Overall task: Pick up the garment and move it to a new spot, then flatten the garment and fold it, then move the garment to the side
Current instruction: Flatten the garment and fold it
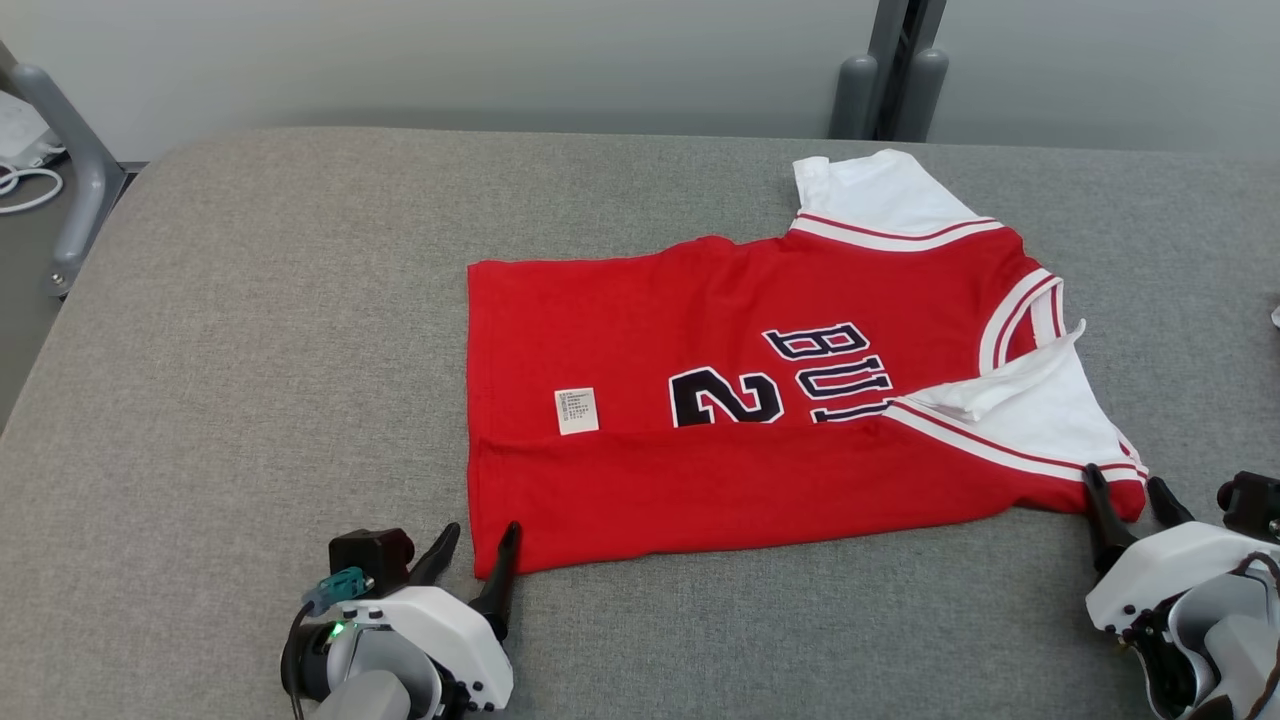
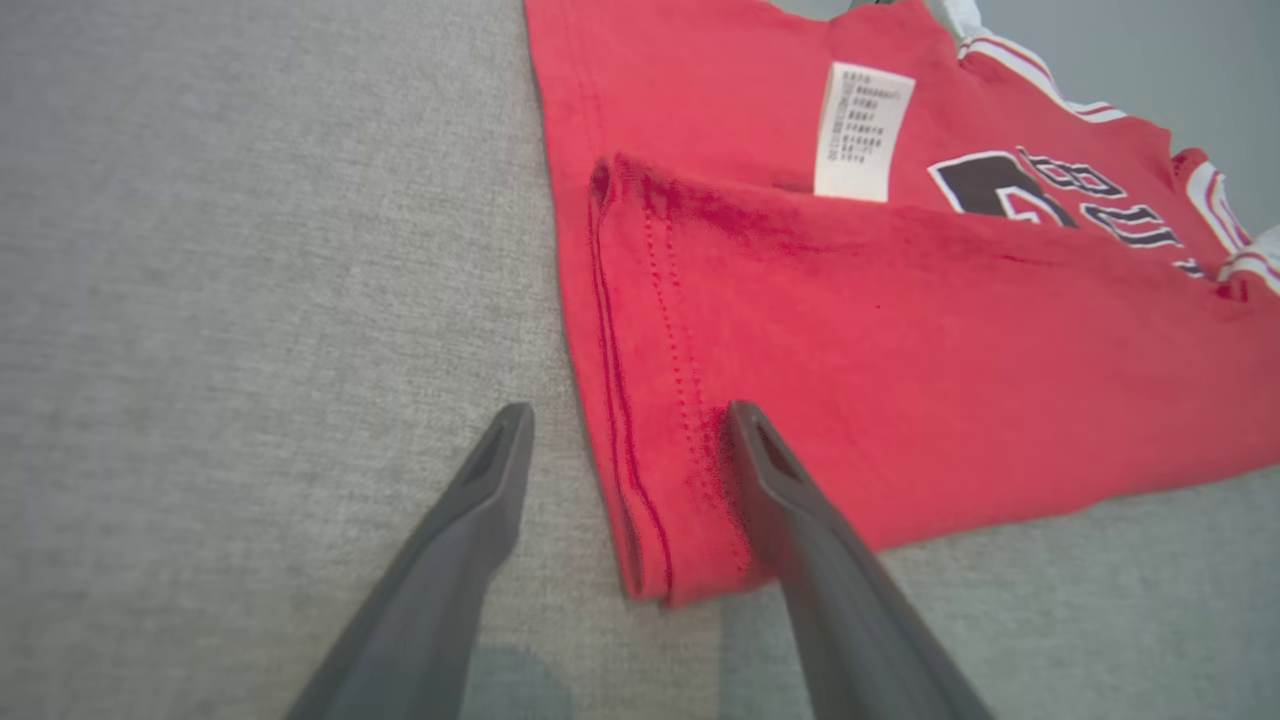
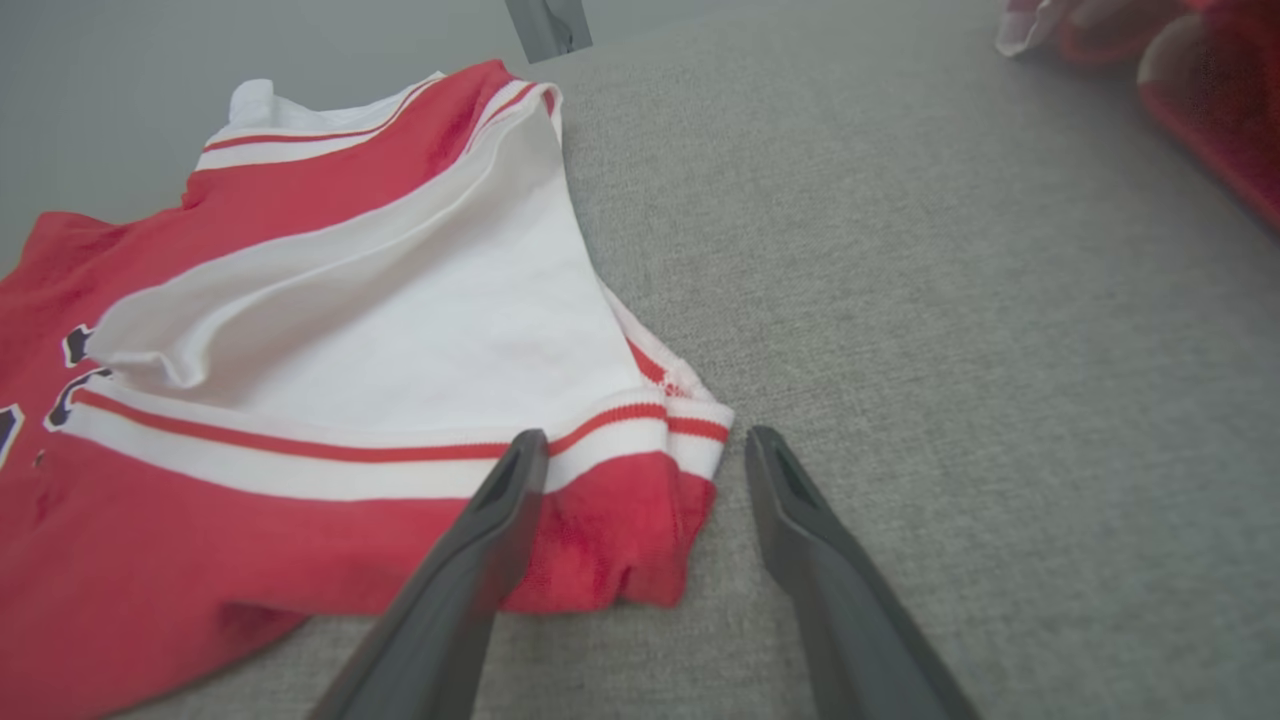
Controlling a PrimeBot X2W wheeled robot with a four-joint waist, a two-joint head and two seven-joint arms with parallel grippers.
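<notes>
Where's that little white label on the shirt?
In the head view, the white label sits on the red shirt near its left edge, beyond the left claw.

Even, soft, bright light throughout; faint shadows lie beneath each tool, and far corners in wrist views blur.

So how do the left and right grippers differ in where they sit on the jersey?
The left gripper straddles the plain red hem corner of the jersey; the right gripper straddles a sleeve corner with red and white stripes. In its wrist view the left gripper's right-hand finger overlaps the cloth; the right gripper's left-hand finger does. Both are open, holding nothing.
</notes>
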